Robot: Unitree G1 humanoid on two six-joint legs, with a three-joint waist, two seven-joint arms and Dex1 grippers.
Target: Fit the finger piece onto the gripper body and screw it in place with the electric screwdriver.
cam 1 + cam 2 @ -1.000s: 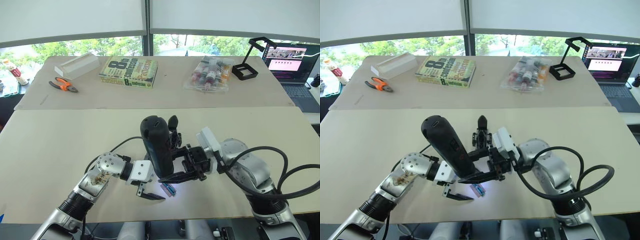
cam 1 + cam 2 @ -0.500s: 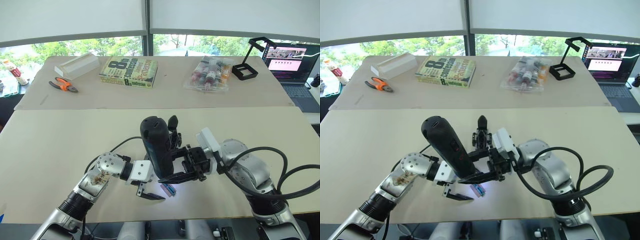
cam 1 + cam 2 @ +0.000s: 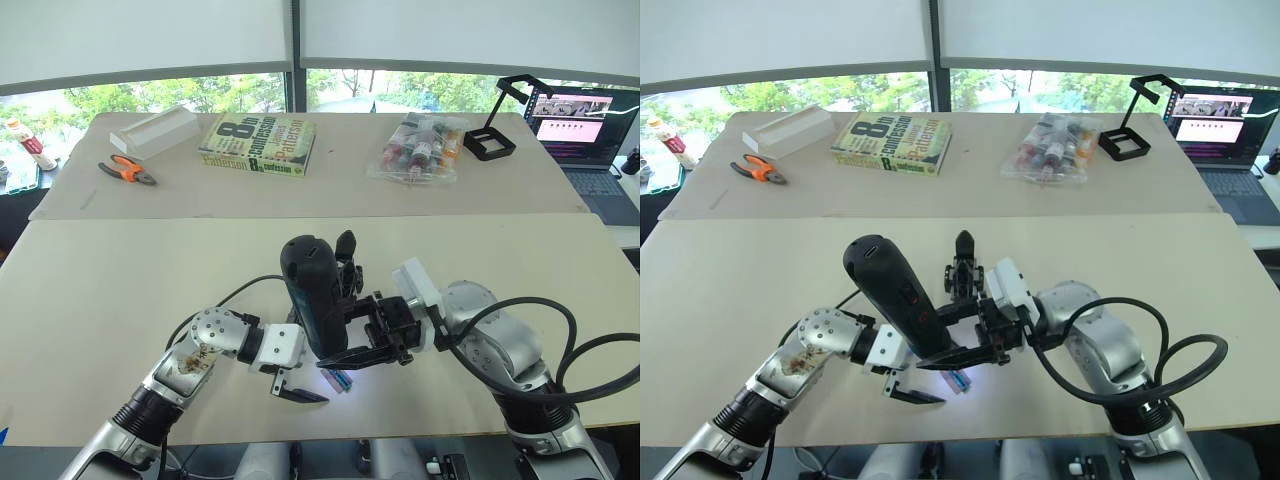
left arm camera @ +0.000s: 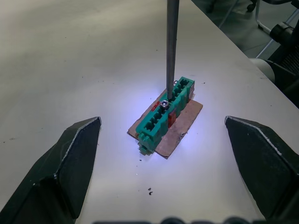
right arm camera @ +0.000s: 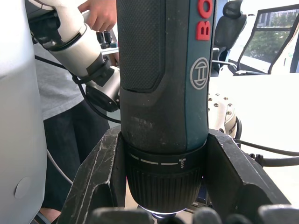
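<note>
Thick black cylindrical electric screwdriver [image 3: 895, 300] pinched upright in right claw [image 5: 161, 186], bit down beside screw in small green block [image 4: 164, 114] on surface [image 3: 120, 290], likely loading; left claw [image 4: 163, 154] spread astride, empty.

Bare tabletop [image 3: 120, 290] around green block [image 4: 164, 115]

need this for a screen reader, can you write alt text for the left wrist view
The thin metal bit of the electric screwdriver comes straight down onto a small green block, beside a screw head on the block's top. The block sits on a brown card scrap on the lit pale table, between the left gripper's wide-open black fingers.
</note>
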